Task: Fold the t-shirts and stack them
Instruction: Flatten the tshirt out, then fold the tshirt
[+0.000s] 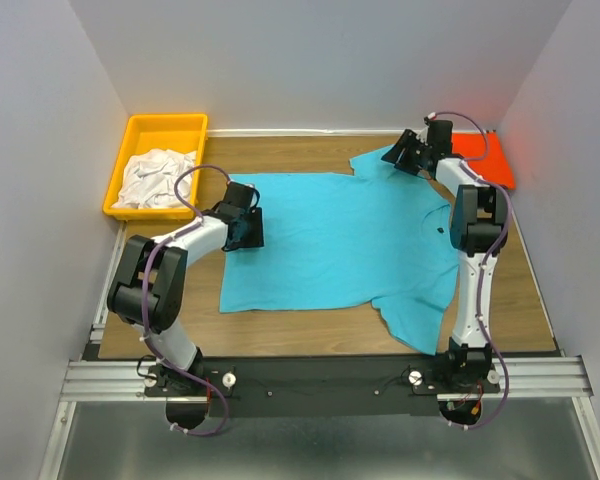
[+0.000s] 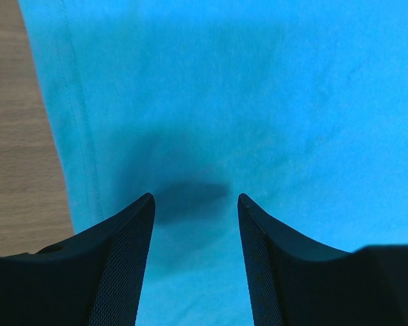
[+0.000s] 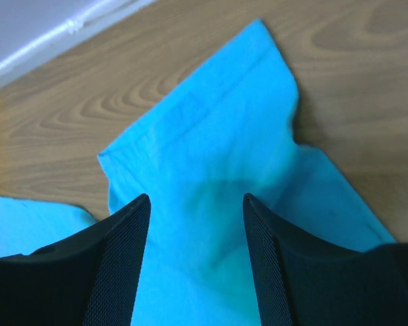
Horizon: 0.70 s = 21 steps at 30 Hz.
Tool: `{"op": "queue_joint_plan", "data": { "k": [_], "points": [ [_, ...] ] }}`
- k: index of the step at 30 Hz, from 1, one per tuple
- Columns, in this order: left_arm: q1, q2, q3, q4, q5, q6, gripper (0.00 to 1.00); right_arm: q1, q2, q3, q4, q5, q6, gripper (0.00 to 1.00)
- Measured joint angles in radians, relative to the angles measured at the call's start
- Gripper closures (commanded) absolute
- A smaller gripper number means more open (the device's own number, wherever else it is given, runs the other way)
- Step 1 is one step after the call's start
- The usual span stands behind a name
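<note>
A turquoise-blue t-shirt (image 1: pixel 340 240) lies spread flat on the wooden table, collar to the right. My left gripper (image 1: pixel 245 228) is open just above its left hem; the left wrist view shows the cloth (image 2: pixel 258 102) between the spread fingers. My right gripper (image 1: pixel 405 155) is open over the far sleeve (image 3: pixel 211 149) at the back right, nothing held. An orange-red plastic bin stands at the back right corner. White shirts (image 1: pixel 155 178) lie crumpled in the yellow bin.
The yellow plastic bin (image 1: pixel 165 125) stands at the back left of the table. Bare wood (image 1: pixel 290 155) runs along the back wall. A metal rail (image 1: pixel 320 375) crosses the front by the arm bases.
</note>
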Motion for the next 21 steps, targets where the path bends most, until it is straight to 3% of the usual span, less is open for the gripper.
{"op": "queue_joint_plan", "data": {
  "k": [8, 13, 21],
  "points": [
    [0.040, 0.009, 0.145, 0.011, 0.001, 0.012, 0.40, 0.000, -0.284, -0.290, -0.055, 0.101, -0.076, 0.38],
    [0.079, 0.104, 0.282, 0.052, 0.002, 0.032, 0.41, -0.021, -0.447, -0.423, -0.069, 0.167, -0.101, 0.39],
    [0.121, 0.233, 0.327, 0.060, 0.002, 0.061, 0.41, -0.047, -0.486, -0.585, -0.113, 0.229, -0.111, 0.39]
  ]
}}
